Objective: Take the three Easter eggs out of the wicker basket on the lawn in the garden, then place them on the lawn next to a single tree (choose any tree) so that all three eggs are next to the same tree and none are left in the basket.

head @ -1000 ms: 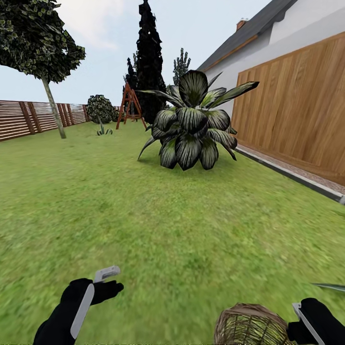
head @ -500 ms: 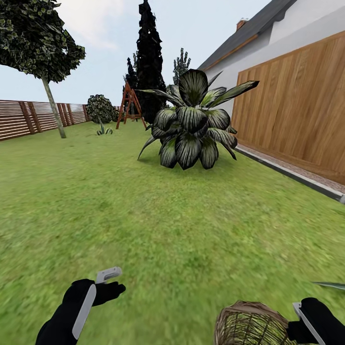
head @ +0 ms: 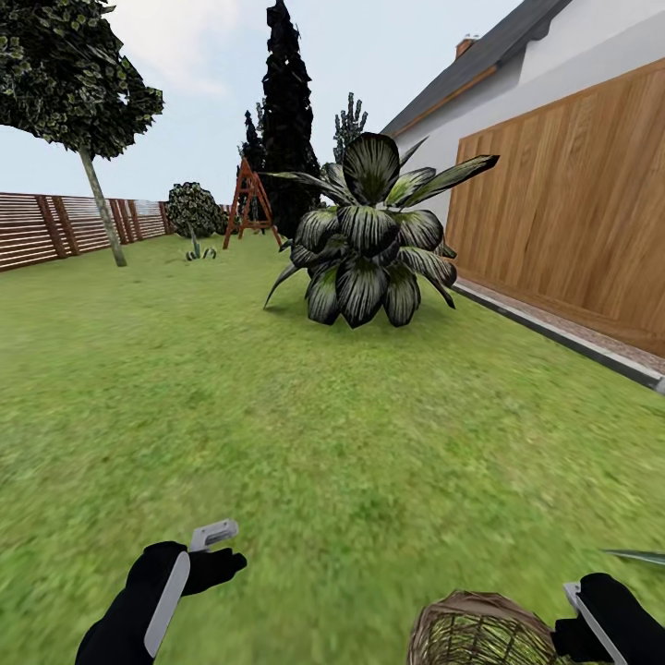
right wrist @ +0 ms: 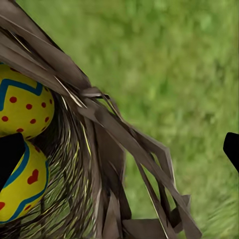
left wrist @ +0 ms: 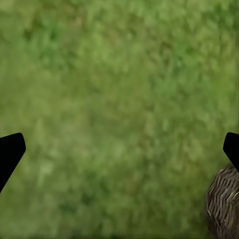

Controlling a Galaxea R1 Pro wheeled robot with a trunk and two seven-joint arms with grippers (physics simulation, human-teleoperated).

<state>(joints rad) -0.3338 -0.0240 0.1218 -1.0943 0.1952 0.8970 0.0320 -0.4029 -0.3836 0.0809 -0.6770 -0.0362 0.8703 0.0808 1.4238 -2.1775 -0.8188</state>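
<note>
Wicker basket (head: 480,633) upright at five o'clock on the lawn (head: 305,416).
Right gripper (right wrist: 119,149) spread wide astride its rim, gripping nothing; left gripper (left wrist: 119,149) wide, empty.

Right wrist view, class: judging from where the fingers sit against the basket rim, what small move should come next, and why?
Probably ease the right gripper further over the wicker basket, then down towards the Easter eggs. Its fingers are spread wide and straddle the rim, holding nothing, and two eggs lie inside.
</note>
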